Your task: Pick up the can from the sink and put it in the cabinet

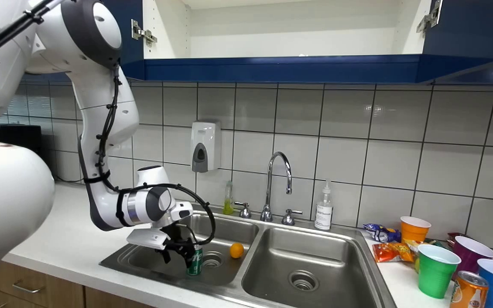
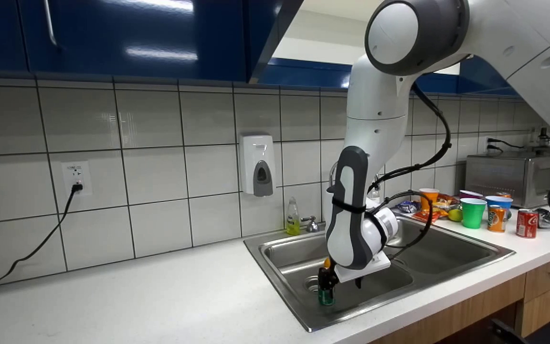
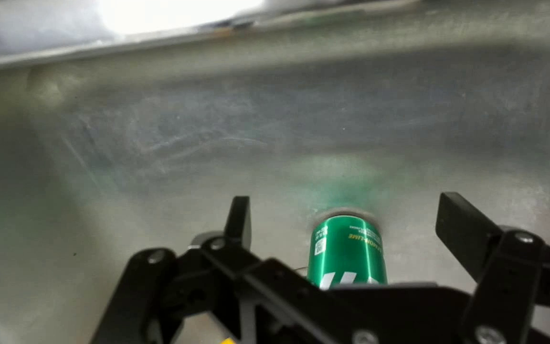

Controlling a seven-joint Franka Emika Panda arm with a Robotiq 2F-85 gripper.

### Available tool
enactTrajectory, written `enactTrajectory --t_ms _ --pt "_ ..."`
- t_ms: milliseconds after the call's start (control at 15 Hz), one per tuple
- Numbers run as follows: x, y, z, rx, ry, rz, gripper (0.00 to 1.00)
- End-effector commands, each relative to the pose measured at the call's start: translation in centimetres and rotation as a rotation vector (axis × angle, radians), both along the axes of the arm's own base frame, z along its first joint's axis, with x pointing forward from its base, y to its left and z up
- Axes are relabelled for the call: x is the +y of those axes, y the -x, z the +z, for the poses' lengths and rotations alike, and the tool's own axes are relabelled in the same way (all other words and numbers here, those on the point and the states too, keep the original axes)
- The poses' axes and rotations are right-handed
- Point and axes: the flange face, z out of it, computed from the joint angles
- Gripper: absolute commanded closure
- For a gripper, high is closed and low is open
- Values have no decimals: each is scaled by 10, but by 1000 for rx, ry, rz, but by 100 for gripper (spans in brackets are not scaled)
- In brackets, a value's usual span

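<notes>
"Pincer [image 3: 344, 218] first. Holding anything?"

"Nothing. Its fingers [image 3: 463, 234] are spread wide, with bare steel showing in the wrist view on either side of the can [image 3: 346, 251]."

"And which way does the can lie?"

"In the left basin of the sink [image 1: 250, 257], lined up with the middle of the gap. I'd judge it's low and slightly to the far side of the fingertips; its top is hidden, so I can't tell how deep it reaches between them."

"Long axis?"

"Upright, by the look of it, standing on the basin floor. The fingers stand one left, one right, so closing should meet its round side."

"What's the move, then?"

"Only one arm [image 1: 126, 115] here, so no choice of reach. Ease down and a touch far, can centred, then close."

"Any edges?"

"Near side, the basin wall [image 3: 275, 110], with some floor between. Far side, the drain [image 1: 213, 259], then the orange [image 1: 236, 250], which a long push could nudge."

"And the way out?"

"Up, I'd say, until the can clears the rim. The faucet [image 1: 268, 188] stands right and far, well apart from the pincer. After that, mind the cabinet [image 1: 280, 68]: blue lip in front, doors [image 1: 471, 32] standing out left and right, wide room between."
</notes>
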Motion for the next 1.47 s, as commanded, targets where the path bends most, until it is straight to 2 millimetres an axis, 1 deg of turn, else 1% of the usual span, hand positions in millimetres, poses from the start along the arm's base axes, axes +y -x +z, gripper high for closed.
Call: enactTrajectory --t_ms 0,400,933,1400 --pt "5 -8 -5 -53 8 -17 0" --pt "11 -15 -11 -118 9 -35 0" --pt "7 -16 -20 -146 22 -64 0" --pt "5 -24 -24 -173 35 -69 0"
